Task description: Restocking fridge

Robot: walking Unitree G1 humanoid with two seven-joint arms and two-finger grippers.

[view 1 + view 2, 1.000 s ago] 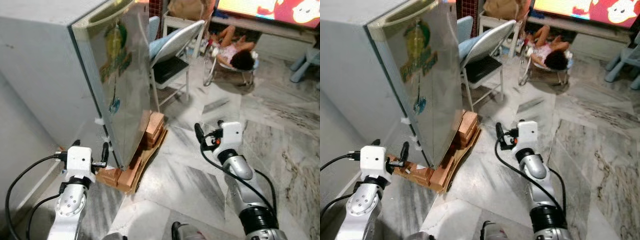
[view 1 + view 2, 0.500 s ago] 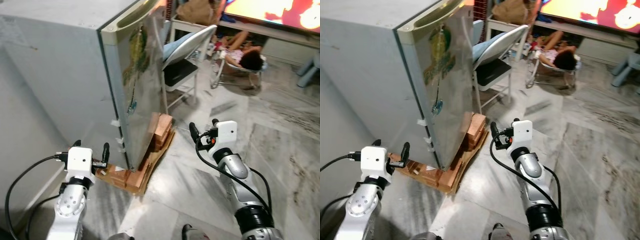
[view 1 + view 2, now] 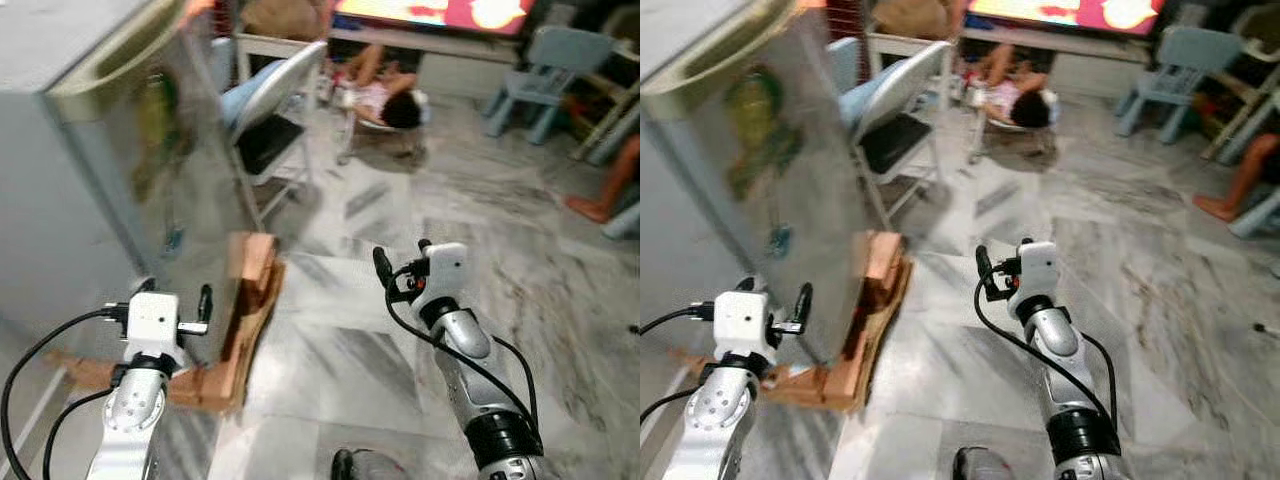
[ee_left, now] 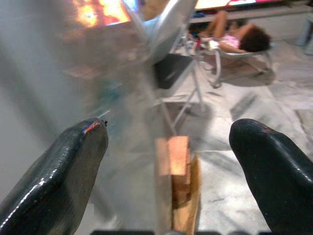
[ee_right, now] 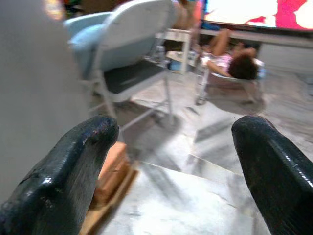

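Note:
A grey fridge (image 3: 90, 160) stands at the left with its door shut. A long handle runs along the door's top edge, and coloured stickers mark the door's front. The fridge rests on bricks (image 3: 250, 268) and cardboard. My left gripper (image 3: 176, 293) is raised low beside the door's bottom corner, open and holding nothing. The left wrist view looks past its fingers (image 4: 58, 181) at the door's edge and the bricks (image 4: 178, 166). My right gripper (image 3: 402, 257) is held over the marble floor to the right of the fridge, open and holding nothing.
A folding chair (image 3: 272, 108) stands just behind the fridge. Further back a person (image 3: 388, 100) lies in a low seat before a lit screen (image 3: 440, 12). A small blue chair (image 3: 545, 62) and another person's leg (image 3: 605, 185) are at the right. The picture is blurred.
The whole picture has shifted, so the camera has turned right: the fridge now sits further left and more of the room's right side shows. Both grippers keep their pose and stay open.

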